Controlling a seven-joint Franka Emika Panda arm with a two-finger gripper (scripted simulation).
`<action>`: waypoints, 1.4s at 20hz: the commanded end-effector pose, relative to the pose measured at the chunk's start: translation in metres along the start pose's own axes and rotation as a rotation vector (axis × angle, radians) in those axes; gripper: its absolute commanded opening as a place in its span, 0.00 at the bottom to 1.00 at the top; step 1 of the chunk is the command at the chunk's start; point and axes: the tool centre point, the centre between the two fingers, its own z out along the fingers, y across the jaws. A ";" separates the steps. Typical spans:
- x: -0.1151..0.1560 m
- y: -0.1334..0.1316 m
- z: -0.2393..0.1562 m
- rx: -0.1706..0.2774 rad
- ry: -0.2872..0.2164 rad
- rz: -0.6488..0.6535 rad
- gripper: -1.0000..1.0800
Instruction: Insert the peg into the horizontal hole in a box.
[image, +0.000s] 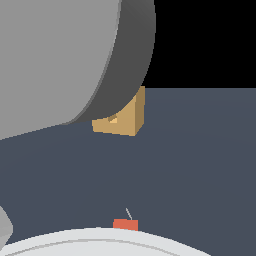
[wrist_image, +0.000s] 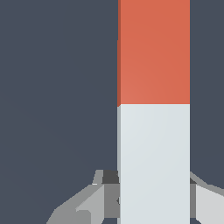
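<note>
A large grey arm link (image: 65, 60) fills the upper part of the exterior view's left and hides part of the box (image: 131, 117), a tan cube resting on the dark blue-grey desk (image: 200, 165). On the box's visible front face the hole (image: 113, 119) shows as a small square opening, partly cut off by the arm link. A pale curved robot part (image: 100, 244) spans the bottom edge of that view, and just above it sits a small orange-red patch, the end of the peg (image: 125, 224), well apart from the box and nearer the camera. In the wrist view the peg (wrist_image: 154, 131) runs lengthwise away from the camera, its pale grey-white half at the fingers (wrist_image: 154, 205) and its orange-red half beyond. The fingers are clenched on the pale half, one grey finger showing on each side of it.
</note>
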 end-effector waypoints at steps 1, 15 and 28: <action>0.000 0.000 0.000 0.000 0.000 0.000 0.00; 0.033 -0.015 -0.005 0.000 0.000 0.024 0.00; 0.127 -0.055 -0.017 0.000 0.000 0.095 0.00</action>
